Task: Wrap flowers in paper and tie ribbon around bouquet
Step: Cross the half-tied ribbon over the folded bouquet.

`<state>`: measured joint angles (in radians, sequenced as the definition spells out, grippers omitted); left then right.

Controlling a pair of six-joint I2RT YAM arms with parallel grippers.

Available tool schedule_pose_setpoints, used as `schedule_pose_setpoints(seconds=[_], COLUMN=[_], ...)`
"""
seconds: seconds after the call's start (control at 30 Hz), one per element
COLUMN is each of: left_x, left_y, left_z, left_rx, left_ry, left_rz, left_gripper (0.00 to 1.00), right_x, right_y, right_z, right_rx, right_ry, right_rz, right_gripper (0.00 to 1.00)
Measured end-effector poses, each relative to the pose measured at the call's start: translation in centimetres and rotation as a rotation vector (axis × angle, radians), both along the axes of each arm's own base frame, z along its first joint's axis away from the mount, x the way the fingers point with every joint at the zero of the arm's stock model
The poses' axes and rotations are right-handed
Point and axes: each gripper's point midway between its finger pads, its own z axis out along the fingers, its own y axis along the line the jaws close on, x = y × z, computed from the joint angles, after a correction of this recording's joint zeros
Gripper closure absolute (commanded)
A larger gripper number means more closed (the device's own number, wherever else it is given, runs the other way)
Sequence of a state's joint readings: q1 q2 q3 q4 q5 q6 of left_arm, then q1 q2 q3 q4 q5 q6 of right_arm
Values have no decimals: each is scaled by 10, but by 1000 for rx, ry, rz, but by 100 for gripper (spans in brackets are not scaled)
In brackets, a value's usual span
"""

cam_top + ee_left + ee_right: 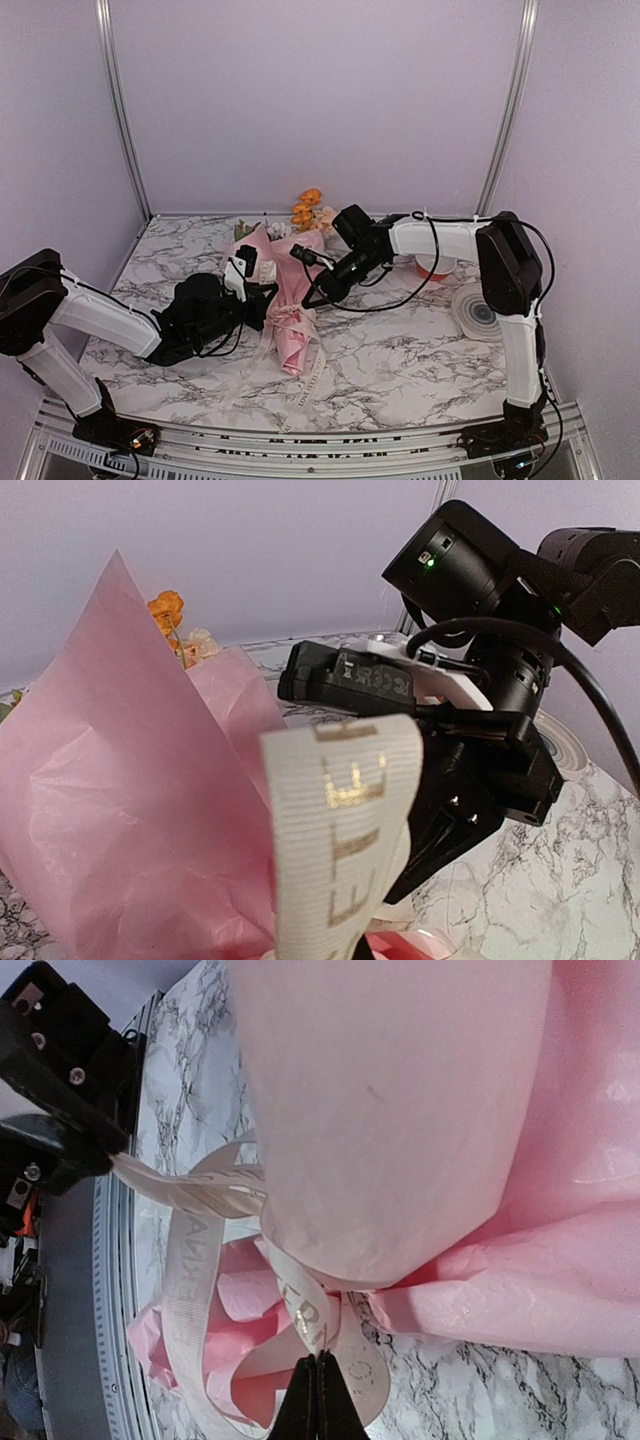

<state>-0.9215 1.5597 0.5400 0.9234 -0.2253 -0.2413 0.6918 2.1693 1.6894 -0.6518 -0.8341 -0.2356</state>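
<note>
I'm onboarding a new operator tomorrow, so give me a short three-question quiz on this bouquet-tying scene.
1. True or false: the bouquet stands upright on the table.
2. What is the right hand pinching? A) a flower stem B) the ribbon C) a cable
3. Fill in: the wrapping paper is ____ in colour.
Key: 1 false, it lies on its side; 2 B; 3 pink.
</note>
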Motion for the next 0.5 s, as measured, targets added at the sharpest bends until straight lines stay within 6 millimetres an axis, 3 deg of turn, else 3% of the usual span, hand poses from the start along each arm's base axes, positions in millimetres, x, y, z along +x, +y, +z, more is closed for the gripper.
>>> schedule_pose_setpoints(seconds=[0.27,0.5], left_x=[3,6], left_y=[1,0], left_z=[-14,-25], left_rx=[23,26], left_ry=[25,45], left_rz=[7,10], left_gripper=[100,100], right_x=[-18,-42], right_y=[2,13], right_z=[38,44], right_rx=[95,146], right_ry=[-6,39], right_rz=[20,82], right_gripper=[100,100])
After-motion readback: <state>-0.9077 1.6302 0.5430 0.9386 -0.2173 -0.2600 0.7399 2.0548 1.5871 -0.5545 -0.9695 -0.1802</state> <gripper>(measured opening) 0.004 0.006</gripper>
